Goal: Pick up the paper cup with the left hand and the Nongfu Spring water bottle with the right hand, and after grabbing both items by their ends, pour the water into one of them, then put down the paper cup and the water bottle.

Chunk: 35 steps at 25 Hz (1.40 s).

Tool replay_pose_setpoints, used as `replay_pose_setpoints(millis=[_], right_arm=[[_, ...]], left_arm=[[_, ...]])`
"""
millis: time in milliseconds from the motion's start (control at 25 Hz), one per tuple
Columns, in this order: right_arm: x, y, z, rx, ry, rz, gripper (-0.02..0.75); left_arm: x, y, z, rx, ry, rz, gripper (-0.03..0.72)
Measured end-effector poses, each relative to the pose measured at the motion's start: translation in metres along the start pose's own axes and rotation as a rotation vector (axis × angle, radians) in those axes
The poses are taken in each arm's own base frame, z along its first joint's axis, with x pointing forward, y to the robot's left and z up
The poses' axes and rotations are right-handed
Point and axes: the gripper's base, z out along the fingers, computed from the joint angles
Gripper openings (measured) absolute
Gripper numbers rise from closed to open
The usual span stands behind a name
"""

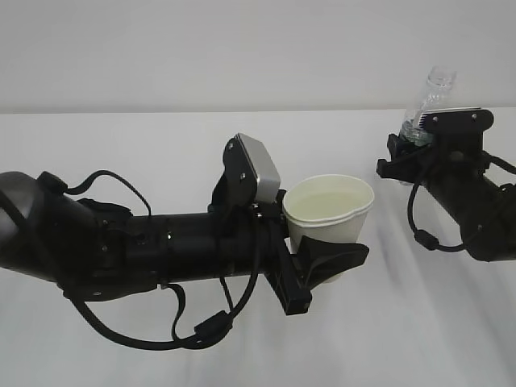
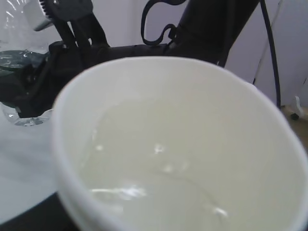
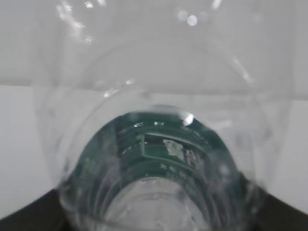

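the white tabletop fills the lower part of the exterior view, with a pale wall behind it. the left arm stretches across it from the left edge, black, looped with cables, a silver-grey plate near its wrist. the right arm comes in from the right edge. the left hand has its jaws closed around the lower part of the paper cup, which stands upright near the middle. the right hand has its jaws clamped on the lower part of the water bottle, which points up and leans a little to the right, well apart from the cup. the left wrist view looks into the cup and shows clear water pooled in its bottom. the right wrist view is filled by the bottle, clear and ribbed with its dark green label.
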Motion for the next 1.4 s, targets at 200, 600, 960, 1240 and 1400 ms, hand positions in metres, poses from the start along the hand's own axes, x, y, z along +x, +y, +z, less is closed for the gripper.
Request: replay_pose_setpoints(millis=[200,600,960,1240,1400], right_arm=[[0.008,0.002,0.010,-0.015,0.010,-0.008,0.433],[0.025,0.005,0.021,-0.031,0.038,-0.017,0.431],[0.032,0.010,0.023,-0.073,0.039,-0.042,0.430],[0.031,0.010,0.023,-0.077,0.034,-0.045,0.430],[0.027,0.010,0.023,-0.068,-0.017,-0.040,0.459]], left_arm=[[0.000,0.000,0.000,0.000,0.000,0.000,0.419],[-0.001,0.001,0.000,-0.015,-0.007,-0.008,0.419],[-0.001,0.002,0.000,-0.017,-0.008,-0.008,0.419],[-0.001,0.002,0.000,-0.017,-0.008,-0.008,0.419],[-0.001,0.002,0.000,-0.017,-0.008,-0.008,0.419]])
